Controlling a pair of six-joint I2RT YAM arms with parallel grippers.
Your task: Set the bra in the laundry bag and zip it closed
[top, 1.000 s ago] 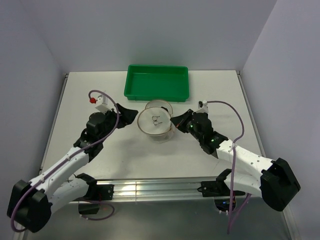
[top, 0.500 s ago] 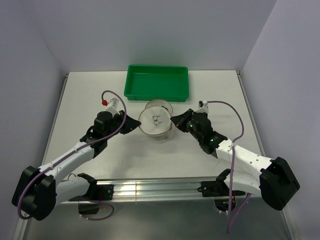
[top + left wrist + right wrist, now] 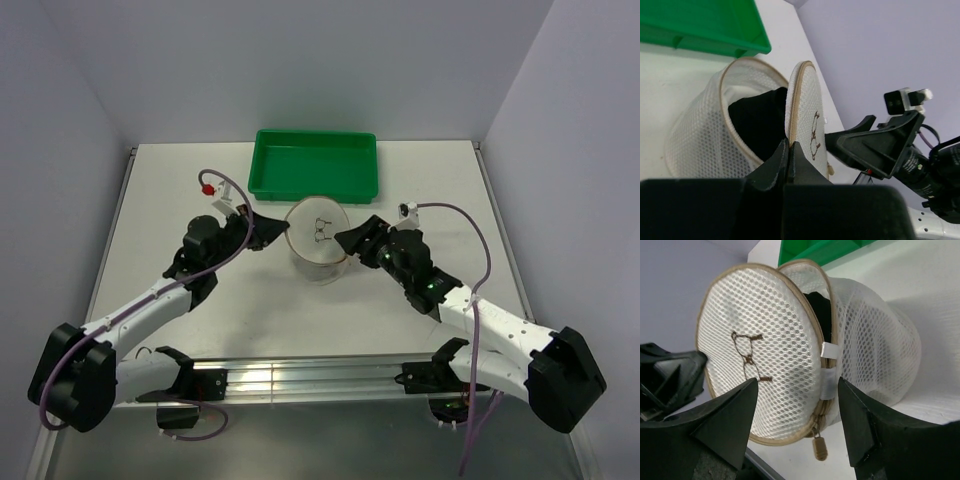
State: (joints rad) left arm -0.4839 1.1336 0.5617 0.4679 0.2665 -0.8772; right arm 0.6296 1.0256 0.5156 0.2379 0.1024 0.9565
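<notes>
The laundry bag is a white mesh cylinder in the middle of the table, its round lid tipped up and partly open. The black bra lies inside it and shows through the gap. My left gripper is shut on the lid's tan zip rim. My right gripper stands open on the bag's other side, its fingers apart and straddling the lid and the white tab. The tan zip pull hangs loose just below.
A green plastic tray stands right behind the bag, near the table's back edge. Grey walls close in the table on the left, right and back. The arms' bases and a metal rail run along the near edge.
My left gripper moved in to the bag and shut on the lid's rim. My right gripper, shut a second ago, has opened. The lid has tipped further up and back.
</notes>
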